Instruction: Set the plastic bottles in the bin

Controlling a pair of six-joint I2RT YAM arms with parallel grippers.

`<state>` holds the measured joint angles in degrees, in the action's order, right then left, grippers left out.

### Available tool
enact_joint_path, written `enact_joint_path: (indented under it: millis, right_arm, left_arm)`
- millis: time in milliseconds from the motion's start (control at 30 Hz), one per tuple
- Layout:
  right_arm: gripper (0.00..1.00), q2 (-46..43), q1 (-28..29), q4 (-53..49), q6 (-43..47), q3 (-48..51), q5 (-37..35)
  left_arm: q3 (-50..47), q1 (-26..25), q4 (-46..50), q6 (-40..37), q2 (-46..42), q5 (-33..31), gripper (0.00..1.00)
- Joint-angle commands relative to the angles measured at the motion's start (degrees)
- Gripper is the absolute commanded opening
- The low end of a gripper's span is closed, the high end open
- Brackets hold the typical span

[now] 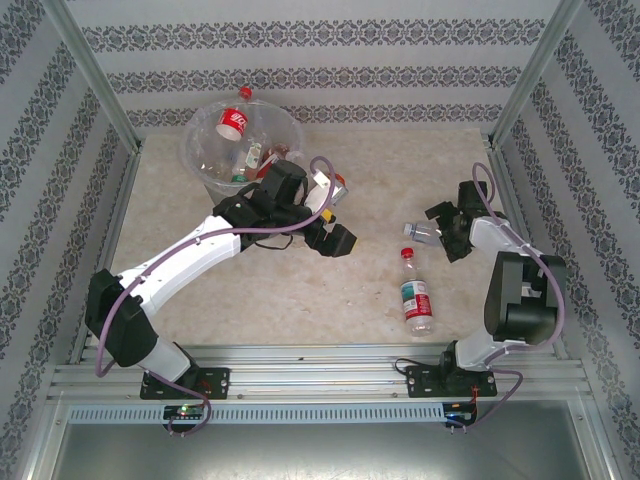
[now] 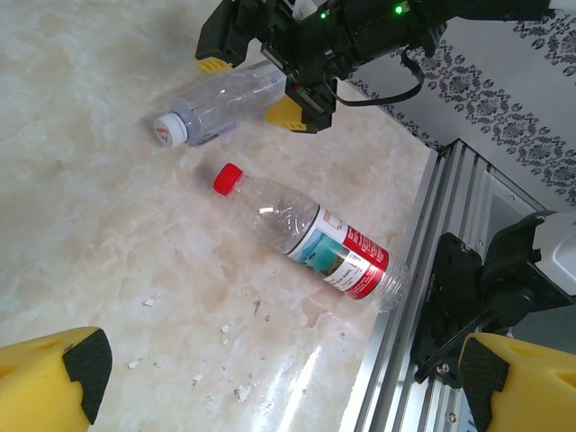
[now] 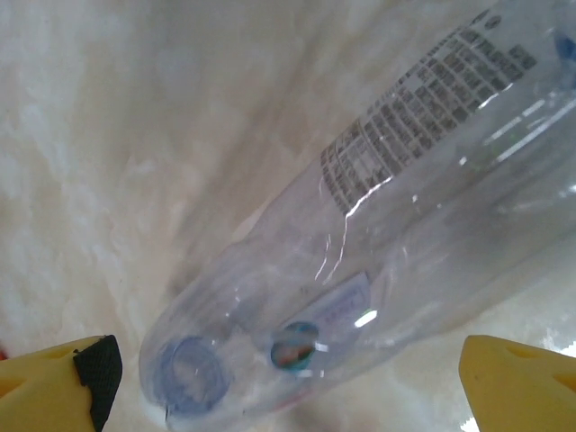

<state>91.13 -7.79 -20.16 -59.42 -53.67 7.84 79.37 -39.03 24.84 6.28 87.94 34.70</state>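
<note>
Presently the right tool [image 3: 292,382] gapes wide, straddling a clear white-capped plastic bottle [image 3: 387,216]. Base nearest it, body slanting away rightward.

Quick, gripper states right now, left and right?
Left gripper: open, holding nothing.
Right gripper: open, jaws either side of a lying clear bottle, not clamped yet.

Robot test cell in a lab.
Aluminium rails [image 1: 320,372] frame a marble-look surface [image 1: 300,300] boxed in by patterned panels [image 1: 320,40], robot arms [image 1: 190,255] bolted on.
</note>
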Motion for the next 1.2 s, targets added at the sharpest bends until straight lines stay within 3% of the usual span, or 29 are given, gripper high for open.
enact_joint_path:
  millis: [0,500,800,967,1167]
  right_arm:
    - [0.95,1.2,-0.9,3.4,-3.2,0.6,-3.1]
    - [0.84,7.1,-4.3,10.3,-7.3,1.1,-5.6]
    - [0.59,8.3,-4.3,19.1,-8.0,1.0,-5.9]
    - [0.52,6.6,-3.7,25.4,-5.1,-0.3,-4.0]
    - [0.51,0.3,0.3,23.2,3.5,-3.1,-5.0]
  left_arm:
    - [0.8,-0.7,0.6,-1.7,0.6,0.0,1.00]
    - [1.2,-0.7,1.3,-2.7,1.3,-0.7,1.00]
    - [1.6,-0.7,2.2,-3.4,1.1,-1.6,1.00]
    - [1.6,-0.7,2.3,-3.7,0.6,-2.3,1.00]
    - [2.1,-0.6,1.7,-0.6,1.0,-2.0,1.00]
